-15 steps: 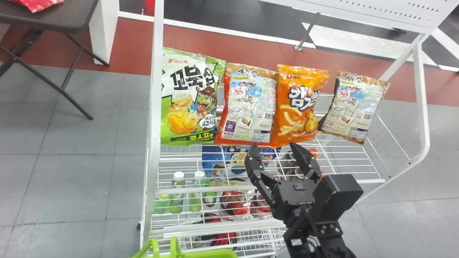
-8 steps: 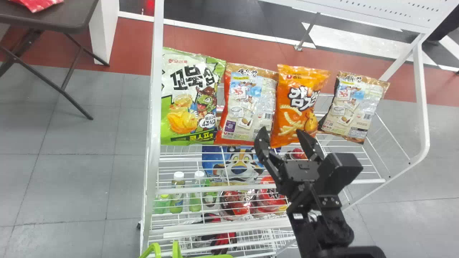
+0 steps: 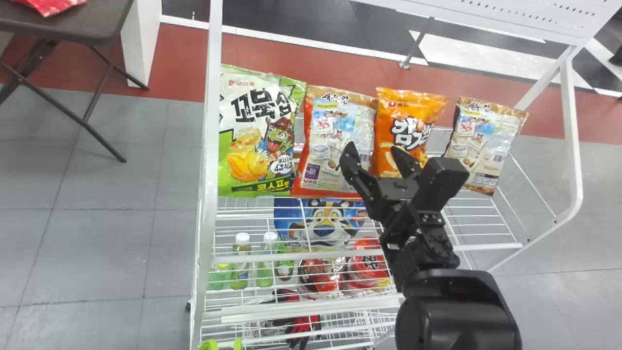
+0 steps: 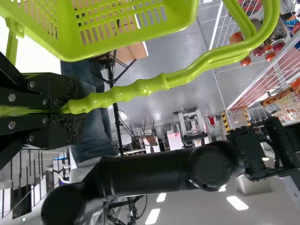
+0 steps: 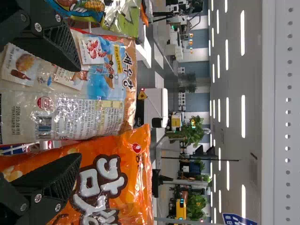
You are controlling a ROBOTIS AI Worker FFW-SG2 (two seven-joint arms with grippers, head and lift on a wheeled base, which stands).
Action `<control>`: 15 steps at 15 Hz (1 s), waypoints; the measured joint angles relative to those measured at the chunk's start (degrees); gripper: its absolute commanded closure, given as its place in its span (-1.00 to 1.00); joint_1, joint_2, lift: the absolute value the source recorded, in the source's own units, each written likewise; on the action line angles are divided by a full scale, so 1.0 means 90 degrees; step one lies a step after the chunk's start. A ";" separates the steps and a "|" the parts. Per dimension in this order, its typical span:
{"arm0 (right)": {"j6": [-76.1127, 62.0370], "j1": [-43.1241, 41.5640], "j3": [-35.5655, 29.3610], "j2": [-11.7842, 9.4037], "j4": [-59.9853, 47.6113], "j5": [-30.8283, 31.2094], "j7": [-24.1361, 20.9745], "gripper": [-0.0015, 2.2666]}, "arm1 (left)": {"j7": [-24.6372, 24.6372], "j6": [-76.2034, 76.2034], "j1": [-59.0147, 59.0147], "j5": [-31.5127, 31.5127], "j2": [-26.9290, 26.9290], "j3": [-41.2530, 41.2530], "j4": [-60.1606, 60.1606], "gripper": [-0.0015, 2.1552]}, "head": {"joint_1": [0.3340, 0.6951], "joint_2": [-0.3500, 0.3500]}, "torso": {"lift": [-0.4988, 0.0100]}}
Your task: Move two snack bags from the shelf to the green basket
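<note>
In the head view my right gripper (image 3: 370, 156) stands open in front of the red-and-beige snack bag (image 3: 335, 141) and the orange bag (image 3: 408, 116). A green bag (image 3: 257, 136) leans at the shelf's left, a beige-and-dark bag (image 3: 481, 146) at its right. In the right wrist view the gripper (image 5: 75, 112) has one finger before the beige bag (image 5: 89, 108) and one before the orange bag (image 5: 126, 183), nothing held between them. In the left wrist view my left gripper (image 4: 75, 108) is shut on the handles of the green basket (image 4: 126, 42).
The white wire shelf (image 3: 206, 194) has an upright at its left and a curved side frame (image 3: 573, 146) at right. Lower tiers hold bottles (image 3: 239, 267) and red packs (image 3: 367, 262). A dark table (image 3: 73, 24) stands at the far left.
My right gripper has moved forward and up in the head view, from below the bags to in front of them, staying open. The basket handles have slipped lower at that view's bottom edge.
</note>
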 measured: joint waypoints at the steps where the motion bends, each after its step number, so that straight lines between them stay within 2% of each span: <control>1: 0.0003 -0.0168 -0.0001 -0.0025 0.0219 -0.0010 0.0062 -0.83 | 0.0004 0.0000 0.0007 -0.0009 -0.0002 0.0010 0.0015 0.99 | 1.00 -1.00 | 0.90; 4: 0.0041 -0.0527 -0.0002 -0.0052 0.0677 -0.0089 0.0270 -0.83 | 0.0024 0.0000 0.0016 -0.0049 -0.0017 0.0012 0.0073 0.99 | 1.00 -1.00 | 0.90; 9: 0.0823 -0.0792 0.0100 -0.0054 0.0748 -0.0251 0.0494 -0.79 | 0.0044 0.0004 0.0000 -0.0135 -0.0022 -0.0068 0.0080 0.99 | 1.00 -1.00 | 0.90; 10: 0.0980 -0.0842 0.0132 -0.0054 0.0761 -0.0232 0.0532 -0.65 | 0.0044 0.0005 -0.0006 -0.0137 -0.0020 -0.0077 0.0082 0.99 | 1.00 -1.00 | 0.90; 12: 0.1325 -0.0961 0.0192 -0.0054 0.0801 -0.0176 0.0740 -0.26 | 0.0039 0.0003 -0.0014 -0.0137 -0.0014 -0.0082 0.0086 0.99 | 1.00 -1.00 | 0.90; 14: 0.1483 -0.1016 0.0241 -0.0054 0.0810 -0.0087 0.0843 0.55 | 0.0032 0.0000 -0.0015 -0.0128 -0.0007 -0.0083 0.0095 0.99 | 1.00 -1.00 | 0.90; 15: 0.1498 -0.1018 0.0259 -0.0047 0.0807 -0.0057 0.0846 0.76 | 0.0017 0.0000 -0.0015 -0.0122 -0.0002 -0.0083 0.0101 0.99 | 1.00 -1.00 | 0.90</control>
